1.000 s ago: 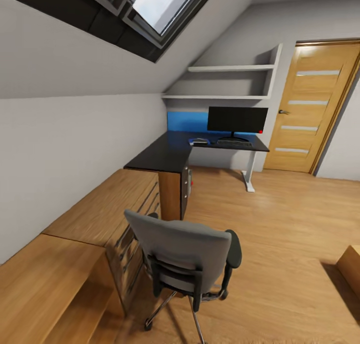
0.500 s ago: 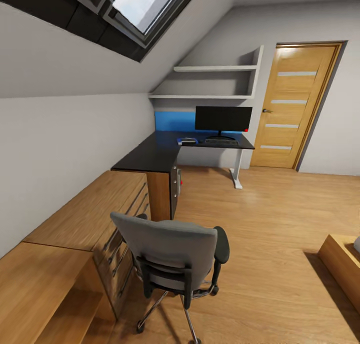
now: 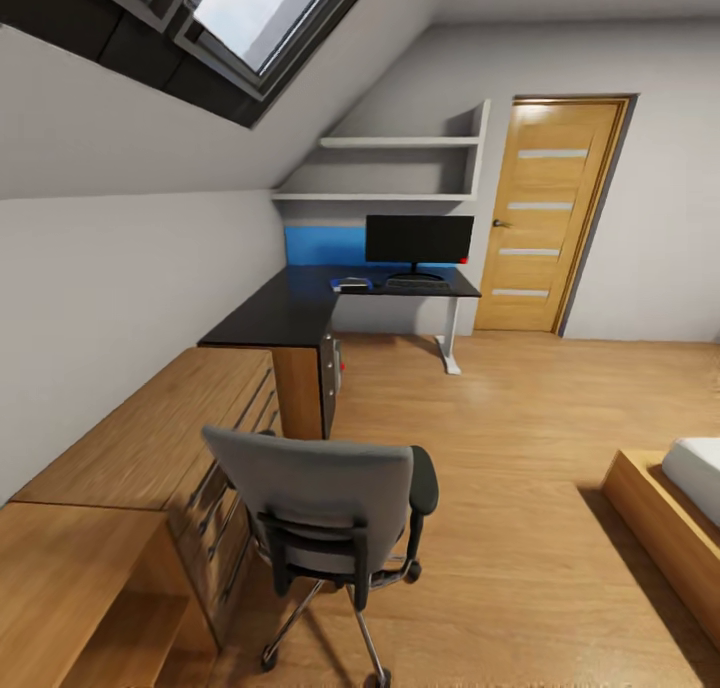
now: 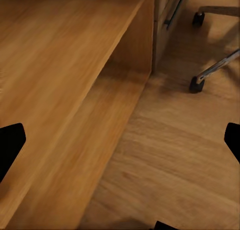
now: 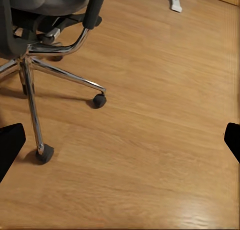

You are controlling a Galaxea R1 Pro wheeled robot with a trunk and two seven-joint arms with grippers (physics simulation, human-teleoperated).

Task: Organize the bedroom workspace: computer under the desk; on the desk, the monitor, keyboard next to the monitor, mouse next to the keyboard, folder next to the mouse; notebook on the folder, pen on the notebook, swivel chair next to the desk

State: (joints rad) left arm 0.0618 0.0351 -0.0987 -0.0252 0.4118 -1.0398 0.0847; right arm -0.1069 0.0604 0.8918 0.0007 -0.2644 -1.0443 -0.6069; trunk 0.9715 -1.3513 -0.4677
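The grey swivel chair (image 3: 320,493) stands with its back to me, beside the low wooden cabinets; its seat is hidden. Far off, the black desk (image 3: 285,313) carries the monitor (image 3: 418,240) with the keyboard (image 3: 415,282) in front of it. A small flat blue-and-pale thing (image 3: 350,284) lies left of the keyboard, too small to name. The computer shows in part under the desk; mouse, folder, notebook and pen can't be made out. My left gripper (image 4: 120,142) hangs open over the floor by a cabinet shelf. My right gripper (image 5: 120,142) is open over the floor near the chair's chrome base (image 5: 55,64).
Low wooden cabinets (image 3: 150,433) line the left wall under the sloped ceiling. A wooden bed frame (image 3: 660,513) juts in at the right. A wooden door (image 3: 545,218) is behind the desk's white leg (image 3: 448,343). Bare wooden floor (image 3: 500,438) lies between chair, desk and bed.
The whole head view has shifted, so the camera has moved: desk, door and chair sit further left, and more of the bed shows at the right. Nothing in the room has visibly moved.
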